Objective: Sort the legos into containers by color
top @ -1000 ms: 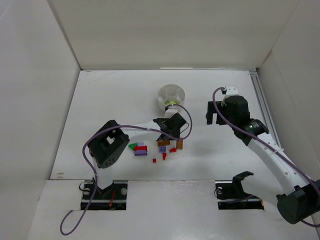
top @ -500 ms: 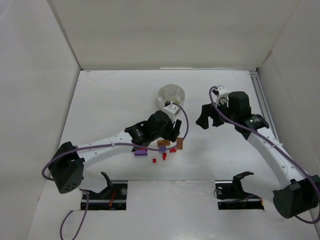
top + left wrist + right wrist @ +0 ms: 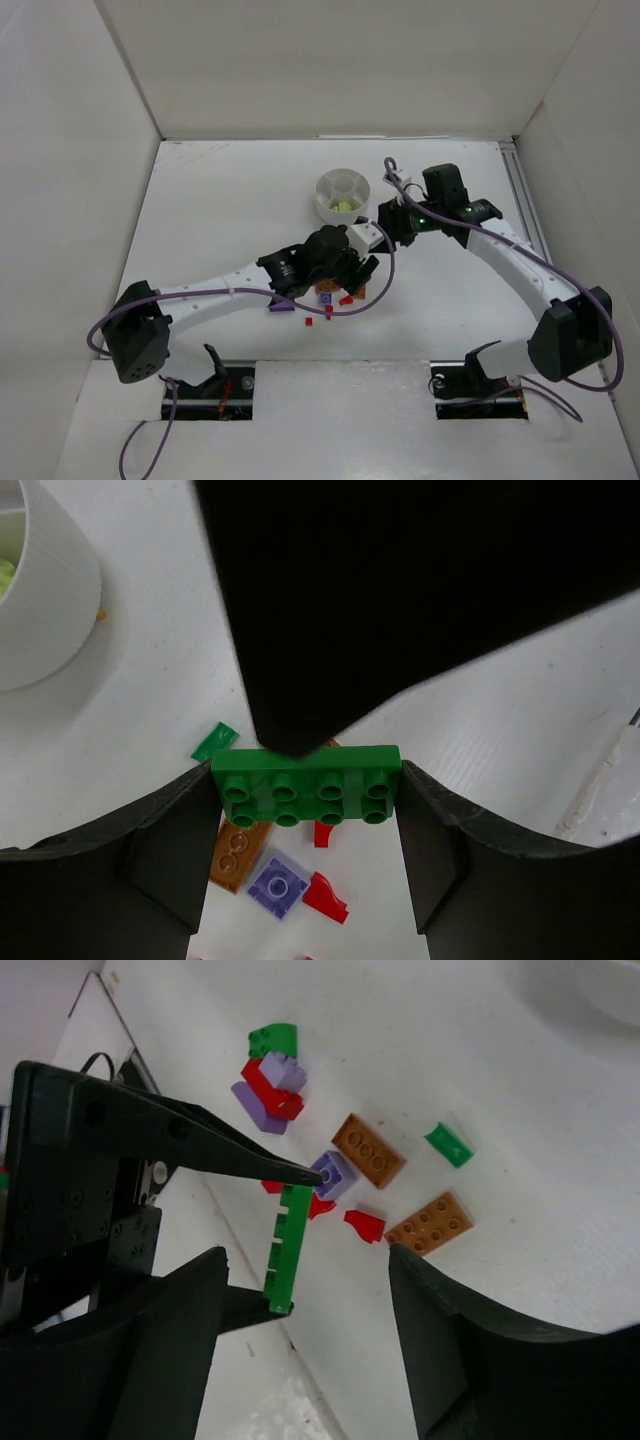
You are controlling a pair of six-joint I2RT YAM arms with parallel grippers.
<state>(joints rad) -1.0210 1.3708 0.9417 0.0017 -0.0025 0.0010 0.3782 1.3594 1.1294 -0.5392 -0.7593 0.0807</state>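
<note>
1. Green studded plate (image 3: 305, 785): one, with two rows of four studs. It is pinched by its short ends in the left claw (image 3: 305, 805) and held above the loose bricks on the surface (image 3: 220, 220).
2. Beneath it lie two orange-brown plates (image 3: 368, 1150), one small green tile (image 3: 448, 1145), one curved green brick (image 3: 272, 1038), and red pieces (image 3: 365, 1225) and purple pieces (image 3: 332, 1172) whose number I cannot tell.
3. One round white dish (image 3: 330, 208) stands beyond them, with lime-yellow bricks (image 3: 345, 205) in a near wedge.
4. Right claw (image 3: 307, 1260) hangs spread and empty near the left claw, facing the held plate's edge.
</note>
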